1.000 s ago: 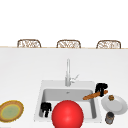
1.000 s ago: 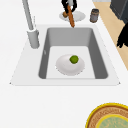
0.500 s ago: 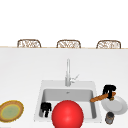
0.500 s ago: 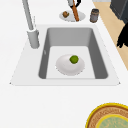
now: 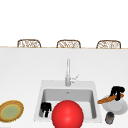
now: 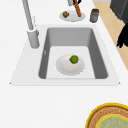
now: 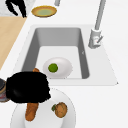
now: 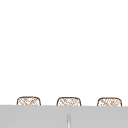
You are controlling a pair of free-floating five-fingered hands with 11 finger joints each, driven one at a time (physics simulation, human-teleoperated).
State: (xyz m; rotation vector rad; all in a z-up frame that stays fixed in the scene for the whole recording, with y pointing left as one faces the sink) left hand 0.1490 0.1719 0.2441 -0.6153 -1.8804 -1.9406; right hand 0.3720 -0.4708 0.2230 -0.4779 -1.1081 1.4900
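Right hand [image 5: 118,90] at the right edge of the front view, fingers curled round the upper end of an orange-brown baguette [image 5: 107,99]. Baguette slanting down toward the lower left, above a white plate [image 5: 117,107] on the tabletop [image 5: 22,75] just right of the sink [image 5: 67,85]. In the right side view, at lower left, same hand [image 7: 27,90] over the plate [image 7: 67,117], baguette [image 7: 31,112] poking out beneath it, a small brown round food item [image 7: 60,109] lying on the plate beside it. Dark jar [image 5: 109,117] just below the plate in the front view, near the lower right corner.

Left hand [image 5: 45,109] at lower left of the sink basin in the front view, fingers hanging down, relaxed, holding nothing. Large red ball [image 5: 67,115] at bottom centre, just right of that hand. White dish [image 6: 70,65] in the basin in the left side view, a green lime [image 6: 74,59] on it. Faucet [image 5: 68,72] upright behind the basin. Yellow-rimmed plate [image 5: 10,111] at far lower left of the front view.
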